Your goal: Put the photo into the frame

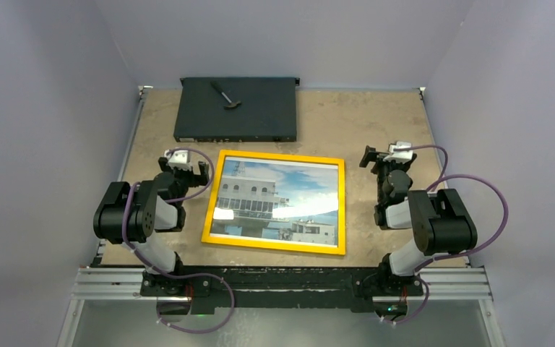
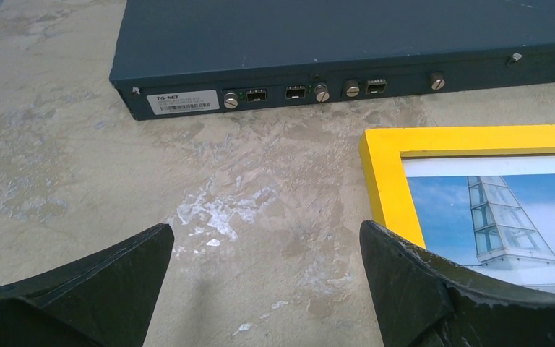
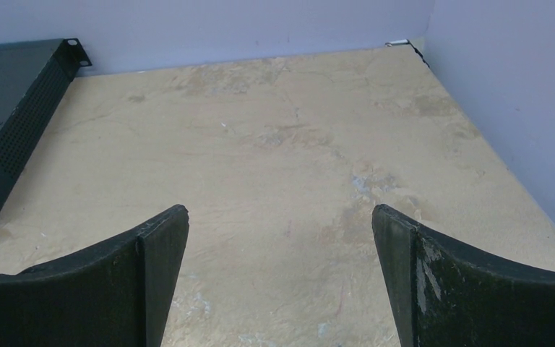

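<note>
There is one frame [image 1: 282, 154], yellow-bordered, and one photo [image 1: 278, 199], a print of a pale building under blue sky. There is one flat black box [image 1: 260, 119], one small dark tool [image 1: 225, 95] and one table [image 1: 376, 123]. The arms number two, a left arm [image 1: 134, 213] and a right arm [image 1: 437, 220]; the grippers number two as well, the left gripper [image 2: 267, 238] and the right gripper [image 3: 280, 217], each with two fingers [image 2: 101, 289], four in all

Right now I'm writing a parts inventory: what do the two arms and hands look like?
Left arm and right arm: black joints, pale grey links, a purple cable each. Left hand and right hand: two black wedge fingers, scuffed whitish.
</note>
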Controlling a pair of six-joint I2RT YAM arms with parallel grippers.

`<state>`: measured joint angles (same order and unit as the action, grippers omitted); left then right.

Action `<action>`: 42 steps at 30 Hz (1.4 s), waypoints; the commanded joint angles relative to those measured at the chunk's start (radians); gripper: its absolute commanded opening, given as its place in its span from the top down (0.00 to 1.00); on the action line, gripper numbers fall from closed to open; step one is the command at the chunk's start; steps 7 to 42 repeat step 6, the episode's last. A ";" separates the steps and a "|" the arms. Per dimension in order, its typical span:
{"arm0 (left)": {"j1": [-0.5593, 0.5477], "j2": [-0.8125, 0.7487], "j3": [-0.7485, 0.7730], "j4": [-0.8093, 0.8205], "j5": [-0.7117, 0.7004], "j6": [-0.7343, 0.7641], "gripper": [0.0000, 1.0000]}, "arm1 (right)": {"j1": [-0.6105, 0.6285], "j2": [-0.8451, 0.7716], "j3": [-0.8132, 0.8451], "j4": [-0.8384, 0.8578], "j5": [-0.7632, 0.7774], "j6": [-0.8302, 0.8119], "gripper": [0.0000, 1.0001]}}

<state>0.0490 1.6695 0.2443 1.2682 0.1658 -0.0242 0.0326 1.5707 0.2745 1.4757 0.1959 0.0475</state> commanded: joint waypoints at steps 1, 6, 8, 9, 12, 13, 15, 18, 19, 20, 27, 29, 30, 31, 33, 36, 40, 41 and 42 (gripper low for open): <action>-0.019 -0.007 0.027 0.007 -0.033 0.007 0.00 | 0.001 -0.008 -0.003 0.073 -0.010 -0.026 0.01; -0.042 -0.014 0.029 -0.005 -0.088 0.018 0.00 | 0.002 -0.008 -0.003 0.073 -0.010 -0.027 0.01; -0.042 -0.014 0.029 -0.005 -0.088 0.018 0.00 | 0.002 -0.008 -0.003 0.073 -0.010 -0.027 0.01; -0.042 -0.014 0.029 -0.005 -0.088 0.018 0.00 | 0.002 -0.008 -0.003 0.073 -0.010 -0.027 0.01; -0.042 -0.014 0.029 -0.005 -0.088 0.018 0.00 | 0.002 -0.008 -0.003 0.073 -0.010 -0.027 0.01; -0.042 -0.014 0.029 -0.005 -0.088 0.018 0.00 | 0.002 -0.008 -0.003 0.073 -0.010 -0.027 0.01; -0.042 -0.014 0.029 -0.005 -0.088 0.018 0.00 | 0.002 -0.008 -0.003 0.073 -0.010 -0.027 0.01; -0.042 -0.014 0.029 -0.005 -0.088 0.018 0.00 | 0.002 -0.008 -0.003 0.073 -0.010 -0.027 0.01; -0.042 -0.014 0.029 -0.005 -0.088 0.018 0.00 | 0.002 -0.008 -0.003 0.073 -0.010 -0.027 0.01; -0.042 -0.014 0.029 -0.005 -0.088 0.018 0.00 | 0.002 -0.008 -0.003 0.073 -0.010 -0.027 0.01; -0.042 -0.014 0.029 -0.005 -0.088 0.018 0.00 | 0.002 -0.008 -0.003 0.073 -0.010 -0.027 0.01; -0.042 -0.014 0.029 -0.005 -0.088 0.018 0.00 | 0.002 -0.008 -0.003 0.073 -0.010 -0.027 0.01; -0.042 -0.014 0.029 -0.005 -0.088 0.018 0.00 | 0.002 -0.008 -0.003 0.073 -0.010 -0.027 0.01; -0.042 -0.014 0.029 -0.005 -0.088 0.018 0.00 | 0.002 -0.008 -0.003 0.073 -0.010 -0.027 0.01; -0.042 -0.014 0.029 -0.005 -0.088 0.018 0.00 | 0.002 -0.008 -0.003 0.073 -0.010 -0.027 0.01; -0.042 -0.014 0.029 -0.005 -0.088 0.018 0.00 | 0.002 -0.008 -0.003 0.073 -0.010 -0.027 0.01; -0.042 -0.014 0.029 -0.005 -0.088 0.018 0.00 | 0.002 -0.008 -0.003 0.073 -0.010 -0.027 0.01; -0.042 -0.014 0.029 -0.005 -0.088 0.018 0.00 | 0.002 -0.008 -0.003 0.073 -0.010 -0.027 0.01; -0.042 -0.014 0.029 -0.005 -0.088 0.018 0.00 | 0.002 -0.008 -0.003 0.073 -0.010 -0.027 0.01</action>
